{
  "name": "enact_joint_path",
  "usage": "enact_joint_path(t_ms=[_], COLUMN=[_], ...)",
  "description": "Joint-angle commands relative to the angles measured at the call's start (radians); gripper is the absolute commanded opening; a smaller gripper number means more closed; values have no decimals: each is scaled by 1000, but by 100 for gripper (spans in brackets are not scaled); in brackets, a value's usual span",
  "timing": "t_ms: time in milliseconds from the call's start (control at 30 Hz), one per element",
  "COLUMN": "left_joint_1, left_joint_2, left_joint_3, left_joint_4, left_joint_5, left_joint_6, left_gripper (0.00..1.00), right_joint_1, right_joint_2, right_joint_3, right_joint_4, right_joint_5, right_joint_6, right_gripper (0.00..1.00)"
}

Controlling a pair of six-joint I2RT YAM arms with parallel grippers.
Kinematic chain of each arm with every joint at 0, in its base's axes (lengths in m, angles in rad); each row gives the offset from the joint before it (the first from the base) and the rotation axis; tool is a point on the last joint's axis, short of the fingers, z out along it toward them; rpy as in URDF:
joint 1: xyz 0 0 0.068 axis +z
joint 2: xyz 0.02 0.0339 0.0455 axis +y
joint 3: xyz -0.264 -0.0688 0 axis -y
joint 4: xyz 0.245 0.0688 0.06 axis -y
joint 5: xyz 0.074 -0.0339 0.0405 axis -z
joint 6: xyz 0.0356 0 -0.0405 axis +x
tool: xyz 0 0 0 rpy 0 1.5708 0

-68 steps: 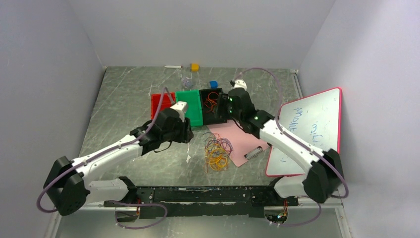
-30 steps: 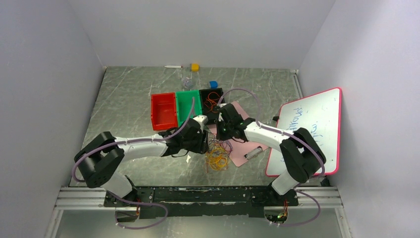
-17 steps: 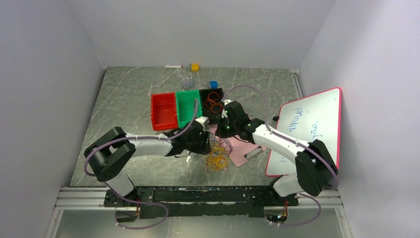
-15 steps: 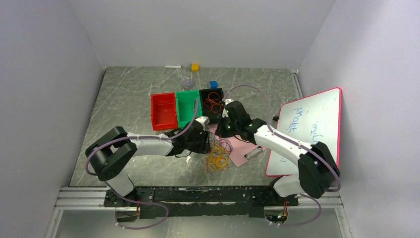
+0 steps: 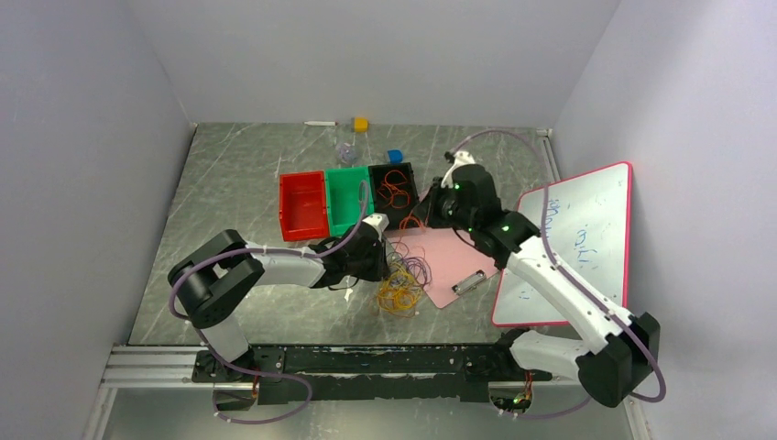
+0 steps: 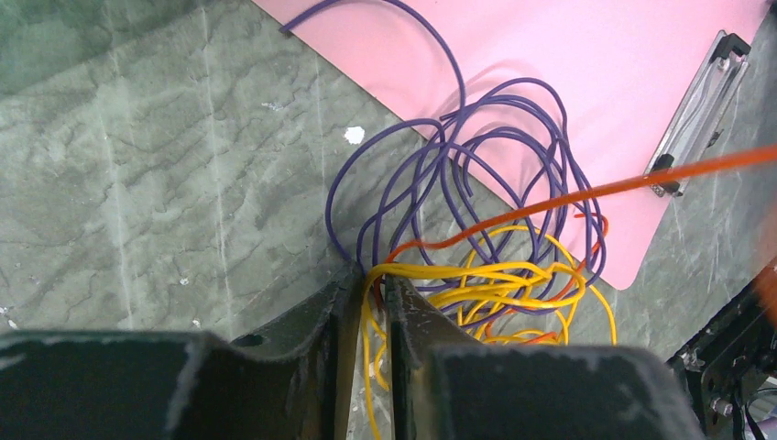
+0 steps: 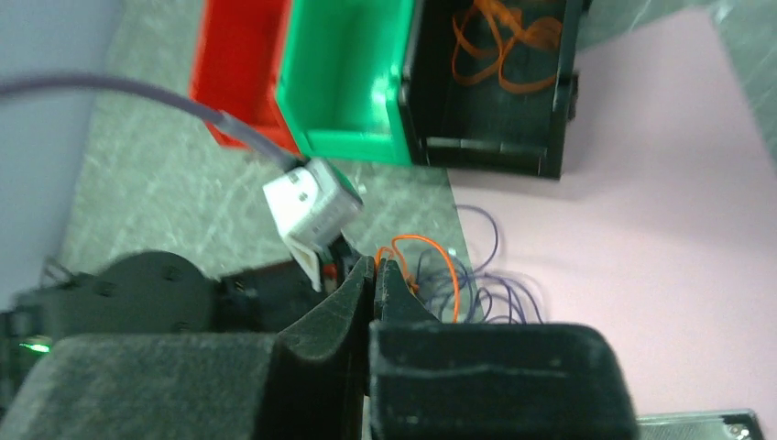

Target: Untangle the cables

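The right gripper [image 7: 377,266] is pinched tight on one orange cable [image 7: 431,246]. A moment ago it was low down by the pile. Now it has gone up and back, toward the black bin [image 7: 486,154], and the orange cable is pulled into a long straight line behind it. The left gripper [image 6: 371,275] was wider a moment ago and has squeezed in. A yellow cable [image 6: 476,270] runs right through its narrow gap, so it seems to be holding the pile down. The rest of the cables [image 5: 401,282] lie in a small heap on the table [image 6: 137,137], just by the left gripper, with the purple loops [image 6: 431,170] partly on the pink clipboard [image 6: 568,55]. I think the orange cable is coming free, but its far end looks still caught among the yellow and purple ones.
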Motion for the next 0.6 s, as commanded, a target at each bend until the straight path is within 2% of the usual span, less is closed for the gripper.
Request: enact_joint_path(t_ms=[0, 233, 433, 567], left_joint_1=[-8, -8, -8, -8], left_joint_2=[39, 43, 51, 45], left_joint_3=[-8, -16, -20, -26], left_joint_4=[-60, -56, -48, -47], left_joint_5=[-13, -14, -4, -6], left_joint_6=[16, 16, 19, 19], left_gripper=[21, 23, 22, 17], right_joint_1=[-24, -32, -33, -33], right_joint_2=[-66, -115, -108, -82], right_joint_3=[111, 238, 393, 472], right_joint_4=[-35, -58, -42, -44], right_joint_5=[85, 212, 215, 207], right_joint_6=[19, -14, -62, -91], right_gripper=[0, 0, 0, 0])
